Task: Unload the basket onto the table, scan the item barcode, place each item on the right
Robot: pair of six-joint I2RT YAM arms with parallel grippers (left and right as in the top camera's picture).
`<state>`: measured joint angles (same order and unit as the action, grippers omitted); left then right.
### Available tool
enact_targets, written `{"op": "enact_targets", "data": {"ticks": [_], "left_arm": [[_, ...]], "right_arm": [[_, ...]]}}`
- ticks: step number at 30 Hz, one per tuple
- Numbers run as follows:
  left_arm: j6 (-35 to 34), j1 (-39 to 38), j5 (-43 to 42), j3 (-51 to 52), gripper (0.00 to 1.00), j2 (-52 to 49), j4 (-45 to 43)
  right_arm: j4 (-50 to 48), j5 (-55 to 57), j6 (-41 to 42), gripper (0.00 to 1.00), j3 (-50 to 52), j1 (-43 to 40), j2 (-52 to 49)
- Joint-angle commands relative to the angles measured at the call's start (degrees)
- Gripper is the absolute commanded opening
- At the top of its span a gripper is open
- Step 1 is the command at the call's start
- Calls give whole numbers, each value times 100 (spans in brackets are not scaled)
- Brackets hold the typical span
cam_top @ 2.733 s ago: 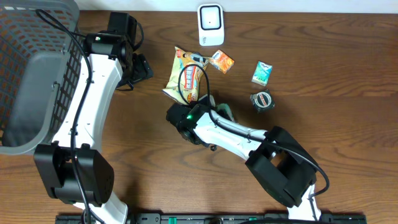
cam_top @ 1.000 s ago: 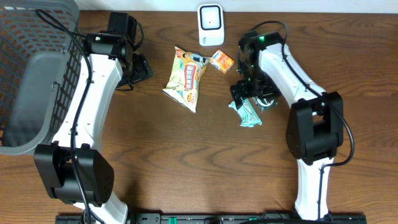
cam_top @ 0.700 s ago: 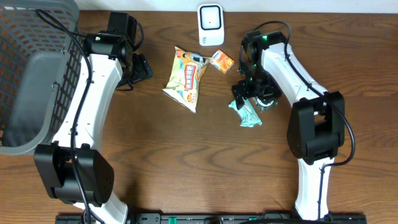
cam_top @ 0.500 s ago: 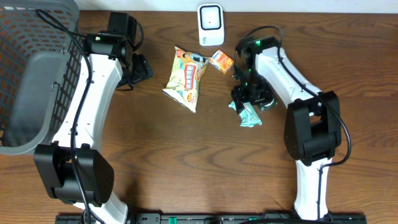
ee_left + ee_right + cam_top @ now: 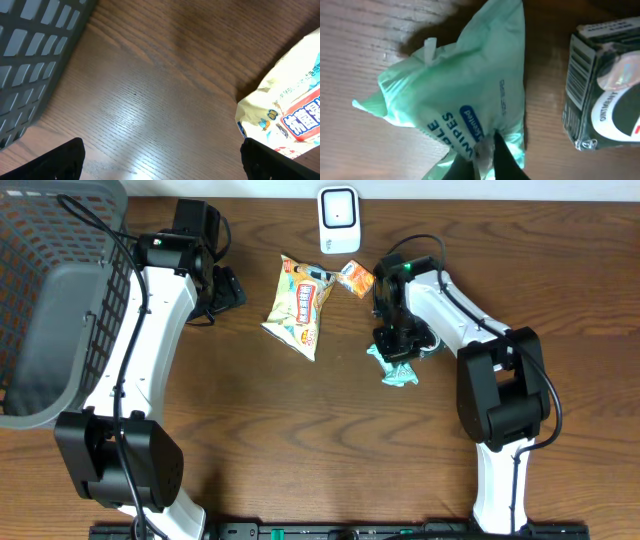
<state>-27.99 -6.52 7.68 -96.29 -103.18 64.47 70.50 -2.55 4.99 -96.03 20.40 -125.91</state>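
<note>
Since a second ago the right gripper (image 5: 397, 343) has shifted a little and turned over the wipes pack (image 5: 396, 368), still closed, while the left arm has not shifted.

Overhead, the wood-grain table (image 5: 300, 440) carries one white rounded scanner (image 5: 339, 220) at the far edge, one glossy yellow snack bag (image 5: 299, 305), one small orange sachet (image 5: 356, 278) and one pale green wipes pack. A single grey lattice basket (image 5: 40, 300) sits at the left. The left gripper (image 5: 225, 288) hovers spread near the snack bag, holding nothing.

At the left wrist, two dark fingers (image 5: 60, 162) stand wide apart at the lower corners. Bare wood lies between them, with the basket wall upper left and the snack bag's crinkled edge on the right.

At the right wrist, the pack is soft, wrinkled film, roughly triangular, printed "WIPES". The fingertips are clenched together on its lower edge, pinching the film. One black box (image 5: 602, 95) with a barcode label lies just beside it.
</note>
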Motion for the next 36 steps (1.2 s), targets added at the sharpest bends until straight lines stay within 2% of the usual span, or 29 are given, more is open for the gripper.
{"op": "enact_targets", "data": {"ticks": [1,30,31,32,33,35,36], "left_arm": [[98,20,72,-20,98,28,20],[98,20,72,-20,98,28,20],[98,20,72,-20,97,28,20],[98,20,72,-20,98,28,20],[98,20,72,-20,98,28,20],[98,20,72,-20,98,28,20],[98,20,72,-20,98,28,20]], "right_arm": [[92,-107,76,1,-234,74,-20],[-402,-103,74,1,-205,844,-20],[-398,-103,74,8,-203,841,-20],[-376,-101,74,22,-199,841,-22],[-343,-103,74,32,-181,848,-22],[-330,-101,74,44,-101,859,-22],[-352,-101,72,44,-59,857,-22]]}}
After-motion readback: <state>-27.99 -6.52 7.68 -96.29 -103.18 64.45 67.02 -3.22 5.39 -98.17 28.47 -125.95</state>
